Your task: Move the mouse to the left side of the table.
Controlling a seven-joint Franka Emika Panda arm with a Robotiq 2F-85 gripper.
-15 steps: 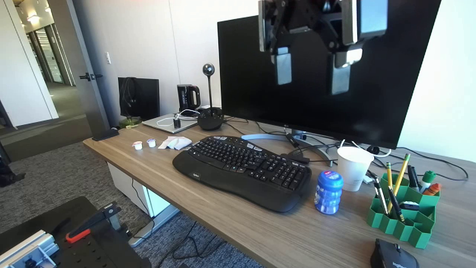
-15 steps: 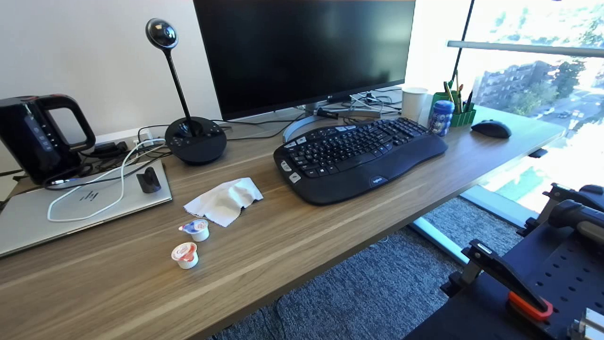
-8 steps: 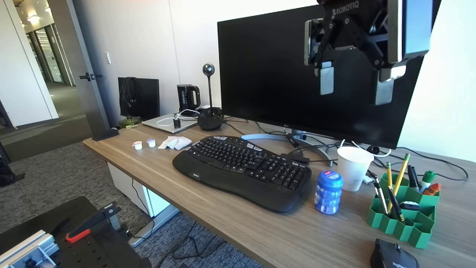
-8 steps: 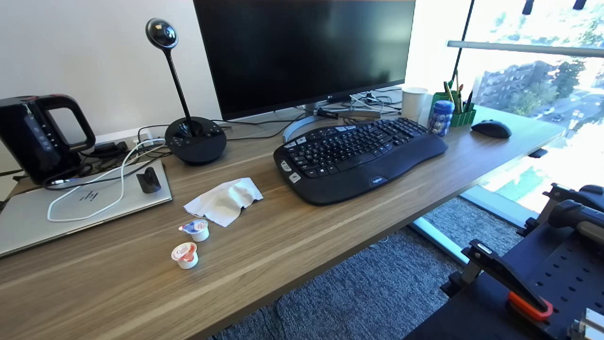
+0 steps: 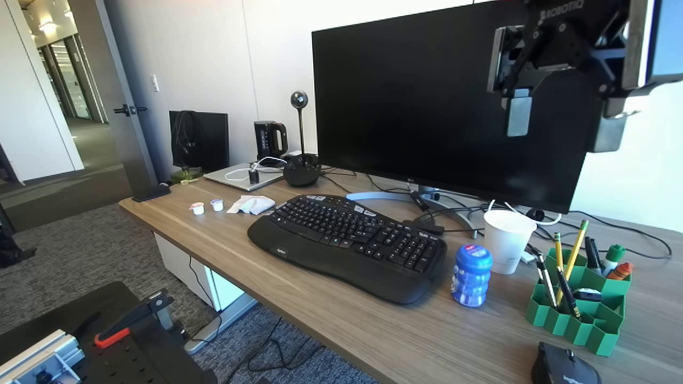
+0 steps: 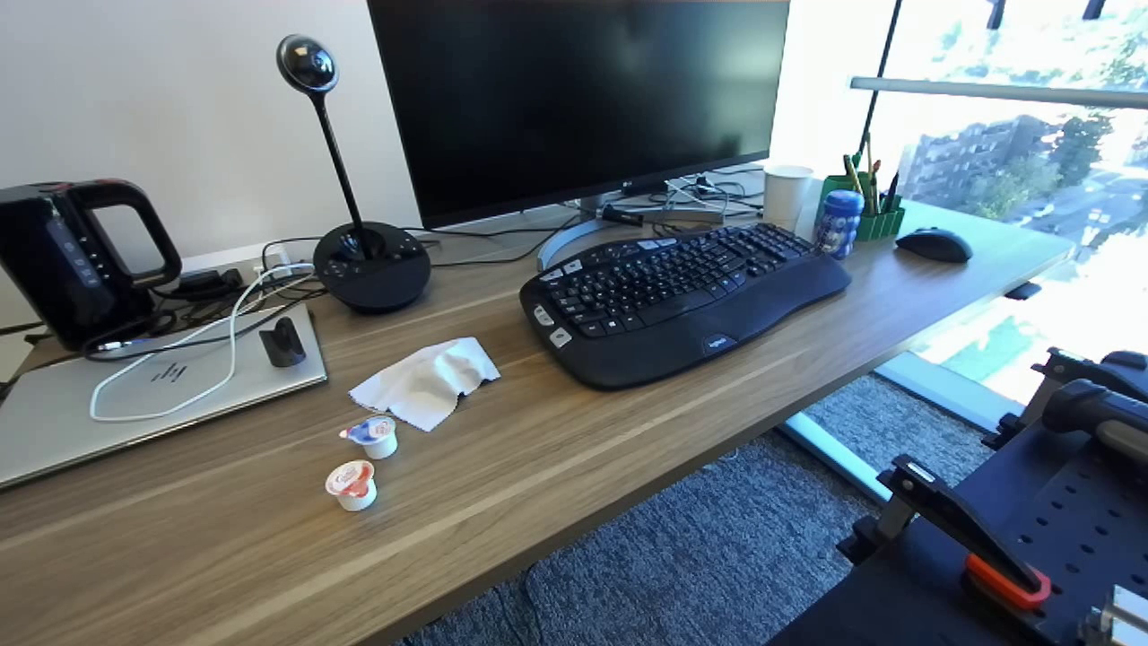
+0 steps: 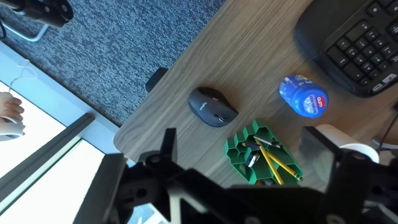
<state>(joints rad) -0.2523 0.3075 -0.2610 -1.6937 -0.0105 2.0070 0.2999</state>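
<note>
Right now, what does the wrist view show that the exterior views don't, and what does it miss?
Only the wrist view shows readable "mentos gum" lettering on the blue bottle and, at its edge, what looks like part of a person's hand.

Only the exterior views, both of them, show the monitor screen, kettle, stalked camera, silver laptop, white cloth and two creamer cups.

All share the mouse, table, keyboard, bottle, white cup, green pen holder and open claw, though an exterior view catches just its fingertips.
</note>
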